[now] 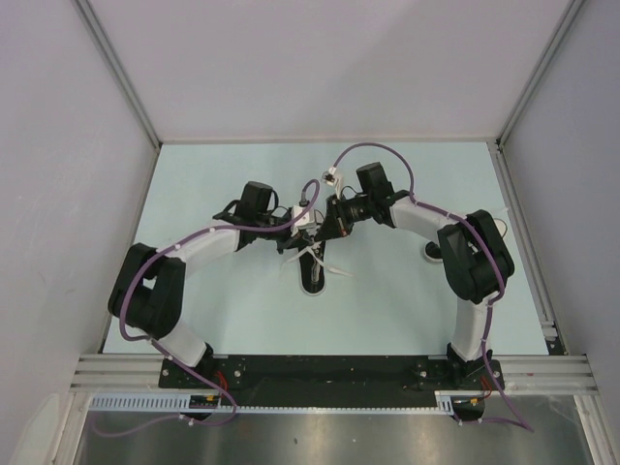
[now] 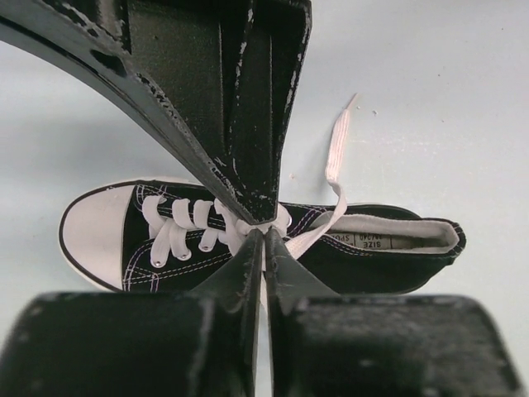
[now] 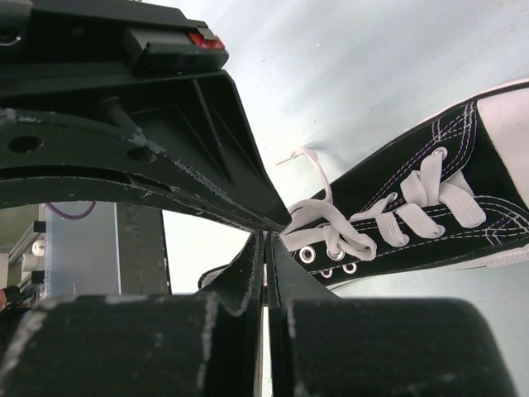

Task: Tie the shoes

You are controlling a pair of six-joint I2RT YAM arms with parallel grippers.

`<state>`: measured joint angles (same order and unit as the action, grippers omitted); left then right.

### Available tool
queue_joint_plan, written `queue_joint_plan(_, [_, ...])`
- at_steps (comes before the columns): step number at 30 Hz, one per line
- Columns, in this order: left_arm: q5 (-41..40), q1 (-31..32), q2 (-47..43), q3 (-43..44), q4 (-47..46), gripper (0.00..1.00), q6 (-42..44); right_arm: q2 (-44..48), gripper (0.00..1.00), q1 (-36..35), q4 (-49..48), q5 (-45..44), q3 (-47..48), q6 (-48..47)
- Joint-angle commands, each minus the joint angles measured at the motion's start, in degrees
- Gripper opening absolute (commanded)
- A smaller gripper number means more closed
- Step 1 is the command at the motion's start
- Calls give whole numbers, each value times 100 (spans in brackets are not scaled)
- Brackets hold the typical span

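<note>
Sneaker (image 2: 372,269) on pale table (image 2: 438,99), left claw (image 2: 263,231) and right claw (image 3: 269,236) clamped on laces (image 2: 178,225)

Bright, even, diffuse light.
Only faint shadows on the table (image 1: 242,320); wrist views blur near the lens, sneaker (image 2: 372,269) sharp.

Below the left gripper (image 2: 263,227), the shoe (image 2: 372,269) is black canvas with a white toe cap (image 2: 95,231), white sole rim, white laces (image 2: 178,219) and silver eyelets. Beside the right gripper (image 3: 266,236) its stitching shows purple and white double lines. The bench (image 2: 430,99) is pale blue-green. Both grippers are black, chipped whitish at edges. Purple cables (image 1: 373,146) follow the white-and-black arms (image 1: 426,218).
</note>
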<state>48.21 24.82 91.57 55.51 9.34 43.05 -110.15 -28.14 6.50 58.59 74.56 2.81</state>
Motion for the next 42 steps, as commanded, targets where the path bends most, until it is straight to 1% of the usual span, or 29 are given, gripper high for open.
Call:
queue_joint_plan(1, [321, 49, -16, 268, 15, 0, 318, 195, 0, 10, 62, 135, 5, -149])
queue_joint_plan(3, [400, 49, -130, 285, 15, 0, 292, 187, 0, 10, 62, 100, -3, -149])
queue_joint_plan(5, [523, 49, -236, 250, -81, 0, 118, 169, 6, 2, 70, 74, 5, -131])
queue_joint_plan(6, [541, 49, -358, 233, -143, 0, 12, 169, 9, 2, 70, 56, 5, -131])
queue_joint_plan(7, [610, 49, -420, 198, -213, 0, -102, 160, 18, 2, 88, 21, 5, -140])
queue_joint_plan(9, [620, 49, -517, 180, -371, 0, -401, 160, 27, 10, 123, 4, 5, -140])
queue_joint_plan(10, [602, 49, -596, 171, -450, 0, -629, 186, 32, 10, 149, -14, -3, -149])
queue_joint_plan(12, [567, 49, -640, 171, -548, 0, -736, 230, 35, 45, 202, -40, 5, -167])
queue_joint_plan(13, [567, 49, -675, 180, -539, 0, -823, 274, 41, 54, 237, -49, 5, -175])
queue_joint_plan(15, [532, 32, -710, 128, -565, 0, -929, 379, 43, 168, 412, -40, -3, -219])
queue_joint_plan(16, [523, 23, -772, 92, -574, 0, -1025, 406, 46, 212, 509, -40, 5, -263])
queue_joint_plan(20, [471, -12, -938, -92, -645, 0, -1272, 547, 47, 379, 1202, -110, 5, -719])
queue_joint_plan(23, [409, -91, -1079, -294, -688, 0, -1395, 556, 46, 336, 1616, -286, -29, -1133])
queue_joint_plan(28, [207, -276, -1203, -602, -574, 0, -1544, 775, 45, 108, 1345, -821, -512, -1178])
queue_joint_plan(36, [-57, -513, -1194, -857, -557, 0, -2046, 828, 45, -209, 897, -1419, -847, -1063])
queue_joint_plan(42, [-22, -522, -1229, -989, -390, 0, -1827, 749, 46, -288, 765, -1482, -891, -1028])
